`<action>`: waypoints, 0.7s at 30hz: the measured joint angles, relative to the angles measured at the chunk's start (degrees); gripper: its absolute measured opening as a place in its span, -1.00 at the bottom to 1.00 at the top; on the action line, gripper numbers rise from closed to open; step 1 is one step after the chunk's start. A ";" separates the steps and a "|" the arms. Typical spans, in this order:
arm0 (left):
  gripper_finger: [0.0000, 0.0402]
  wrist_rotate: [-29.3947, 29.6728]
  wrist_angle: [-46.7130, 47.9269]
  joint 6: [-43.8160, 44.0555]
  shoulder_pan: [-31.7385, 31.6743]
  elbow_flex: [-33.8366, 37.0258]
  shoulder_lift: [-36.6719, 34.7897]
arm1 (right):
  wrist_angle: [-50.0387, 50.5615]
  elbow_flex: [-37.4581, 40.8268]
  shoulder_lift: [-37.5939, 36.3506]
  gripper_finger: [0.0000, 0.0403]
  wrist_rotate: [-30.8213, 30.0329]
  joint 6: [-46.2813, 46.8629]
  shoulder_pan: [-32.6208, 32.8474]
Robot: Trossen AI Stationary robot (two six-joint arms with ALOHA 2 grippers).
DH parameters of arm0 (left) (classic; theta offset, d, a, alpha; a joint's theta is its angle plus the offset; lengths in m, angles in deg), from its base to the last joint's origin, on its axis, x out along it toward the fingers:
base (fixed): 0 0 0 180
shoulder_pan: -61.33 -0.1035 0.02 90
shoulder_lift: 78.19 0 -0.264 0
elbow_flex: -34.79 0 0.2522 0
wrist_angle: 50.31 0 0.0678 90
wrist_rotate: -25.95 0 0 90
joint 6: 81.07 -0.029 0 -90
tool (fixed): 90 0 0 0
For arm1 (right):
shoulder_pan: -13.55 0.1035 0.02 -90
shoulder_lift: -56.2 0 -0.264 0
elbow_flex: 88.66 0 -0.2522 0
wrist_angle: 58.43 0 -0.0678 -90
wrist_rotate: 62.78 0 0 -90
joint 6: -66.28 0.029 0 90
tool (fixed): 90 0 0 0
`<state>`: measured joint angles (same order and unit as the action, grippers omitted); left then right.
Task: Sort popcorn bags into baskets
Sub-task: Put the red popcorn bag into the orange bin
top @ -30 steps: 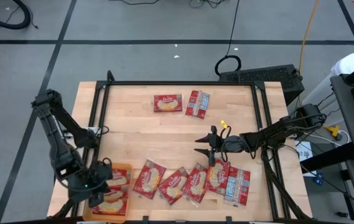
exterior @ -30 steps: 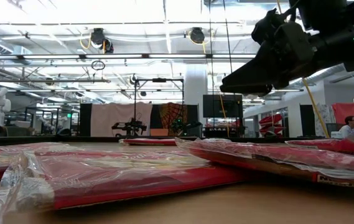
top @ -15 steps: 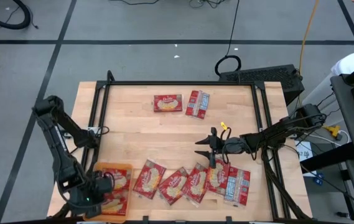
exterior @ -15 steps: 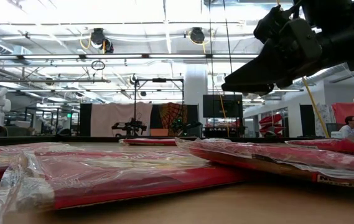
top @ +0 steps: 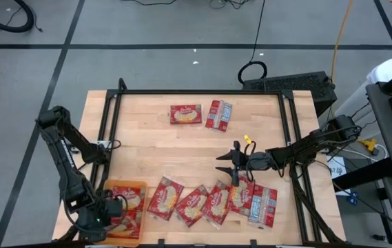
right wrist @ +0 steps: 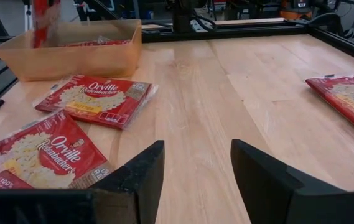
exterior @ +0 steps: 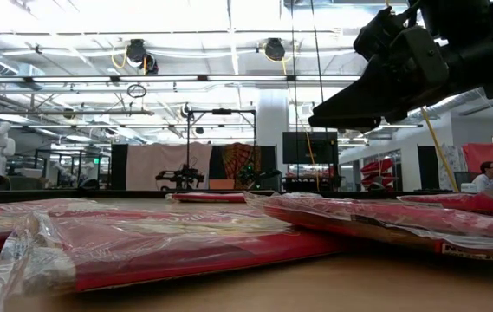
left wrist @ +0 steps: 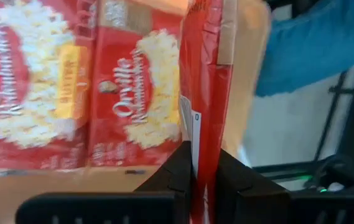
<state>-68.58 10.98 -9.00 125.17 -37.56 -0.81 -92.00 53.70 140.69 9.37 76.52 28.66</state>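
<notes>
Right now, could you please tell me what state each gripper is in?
Left gripper: shut on a popcorn bag, held edge-on over the orange basket.
Right gripper: open, holding nothing, above the table.

Changes noted, taking the orange basket [top: 128, 207] as landmark.

Left arm: its elbow stands slightly nearer the basket, toward the table's near side, than a second ago, and the left end effector [top: 104, 219] has drawn back from over the basket's middle to the basket's near outer corner. Most of that shift came in the first half second; since then only a slight further drift.

Held popcorn bag [left wrist: 204, 106]: pinched edge-on between the closed fingers, it has travelled with the end effector to that corner.

Basket contents: with the arm withdrawn, more of the basket's floor and rim shows from above.
</notes>
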 joint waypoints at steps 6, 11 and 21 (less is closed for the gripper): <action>-0.83 0.16 0.38 -3.05 -1.53 0.00 0.39 | 0.00 0.00 0.00 -0.13 -0.02 0.00 0.00; -0.83 -1.43 -0.02 -4.85 -2.10 0.00 2.45 | 0.00 0.00 0.00 -0.13 0.00 0.34 0.00; -0.58 -2.95 -0.70 -1.89 -3.18 0.02 4.81 | 0.00 0.00 0.00 -0.13 -0.02 -0.44 0.00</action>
<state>-71.53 10.28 -10.89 121.99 -37.54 4.00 -92.00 53.70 140.69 9.35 76.08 28.66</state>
